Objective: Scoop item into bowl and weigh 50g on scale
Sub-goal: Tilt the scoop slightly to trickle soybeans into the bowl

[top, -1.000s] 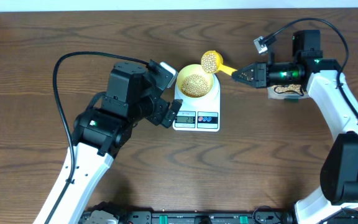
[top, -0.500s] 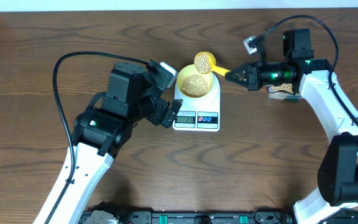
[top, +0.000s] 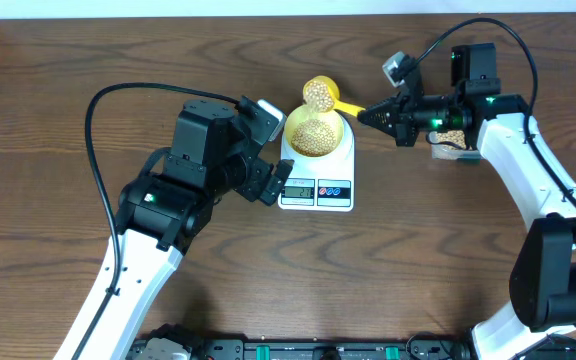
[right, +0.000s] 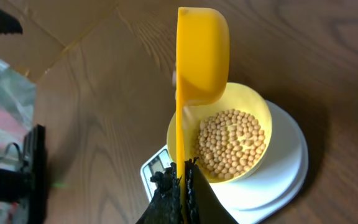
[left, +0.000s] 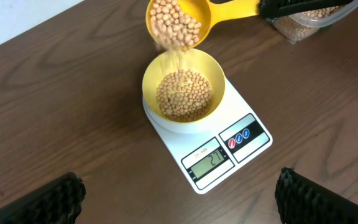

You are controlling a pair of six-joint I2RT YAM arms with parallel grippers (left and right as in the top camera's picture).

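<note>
small round tan-beige beans cover the bottom of the small round pale yellow-green bowl, which sits on the platform of the white rounded-rectangular digital scale. my right gripper is clamped on the handle of the bright yellow long-handled plastic scoop. the scoop is tipped on its side just above the bowl's far rim, and a thin stream of beans falls from it into the bowl. its cup is heaped with more. my left gripper sits beside the scale's front left corner, fingers spread wide, nothing between them.

i judge the task to be mid-fill: the bowl is placed, some beans are in, and the pour is under way. what's left is to reach 50g and stop.

the grey lcd display reads about 27 in the left wrist view, so the weight is roughly halfway there. the clear plastic tub of spare beans is mostly hidden behind the right arm overhead and cut off at the left wrist view's edge. in the right wrist view the scoop stands edge-on, so its load is out of sight there.
</note>
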